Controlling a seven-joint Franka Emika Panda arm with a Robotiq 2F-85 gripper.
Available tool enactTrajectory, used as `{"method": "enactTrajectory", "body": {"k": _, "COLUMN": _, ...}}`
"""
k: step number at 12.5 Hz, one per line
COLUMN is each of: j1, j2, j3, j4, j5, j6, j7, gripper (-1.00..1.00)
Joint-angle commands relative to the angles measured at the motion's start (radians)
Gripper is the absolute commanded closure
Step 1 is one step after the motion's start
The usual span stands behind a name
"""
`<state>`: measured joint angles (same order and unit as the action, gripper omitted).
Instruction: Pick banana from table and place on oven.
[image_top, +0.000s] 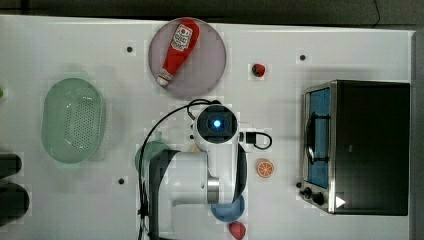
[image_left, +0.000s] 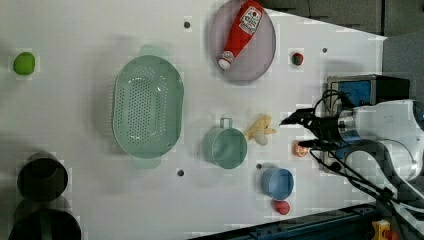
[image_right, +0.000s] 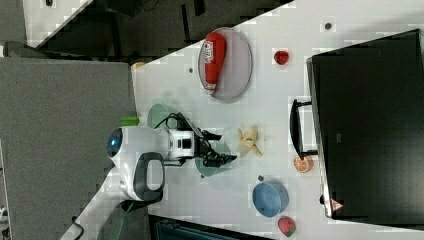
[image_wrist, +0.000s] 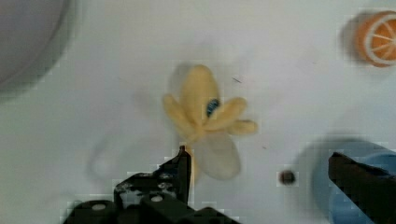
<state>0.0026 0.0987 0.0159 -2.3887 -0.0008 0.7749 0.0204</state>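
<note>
Top view: the arm's wrist hides the spot beside the teal cup (image_top: 150, 156); the oven (image_top: 370, 145) stands well apart from the cup, its black top bare. The orange slice (image_top: 265, 168) lies between cup and oven.
Left view: the banana (image_left: 260, 131) lies on the table (image_left: 75, 125) just beside the cup, on the cup's oven side. The gripper (image_left: 300, 131) hangs near it, fingers spread wide, holding nothing.
Right view: the banana lies just past the cup toward the oven door handle, with the spread fingers above the cup's edge.
Wrist view: the banana sits ahead of the two dark fingertips (image_wrist: 183, 161), not yet between them.
Banana's look: pale yellow, partly peeled, cream strips splayed out like petals, a small dark sticker on one strip.
Doing it well: my judgement is to centre the fingers over the thick body, not the loose strips, come straight down beside the cup without nudging it, then close.
</note>
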Motion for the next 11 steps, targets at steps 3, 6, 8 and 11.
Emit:
{"method": "enactTrajectory", "body": {"k": 3, "j1": -0.008, "j2": 0.132, "j3": 0.032, "j4": -0.033, "j5": -0.015, "j6": 0.199, "j7": -0.019, "gripper": -1.0}}
{"method": "enactTrajectory", "body": {"k": 6, "j1": -0.008, "j2": 0.207, "j3": 0.053, "j4": -0.042, "j5": -0.015, "j6": 0.281, "j7": -0.019, "gripper": -1.0}}
{"method": "enactTrajectory", "body": {"k": 8, "j1": -0.008, "j2": 0.233, "j3": 0.054, "j4": -0.045, "j5": -0.015, "j6": 0.316, "j7": -0.019, "gripper": -1.0}}
{"method": "enactTrajectory", "body": {"k": 11, "j1": -0.008, "j2": 0.241, "j3": 0.054, "j4": -0.055, "j5": -0.015, "j6": 0.329, "j7": -0.018, "gripper": -0.43}}
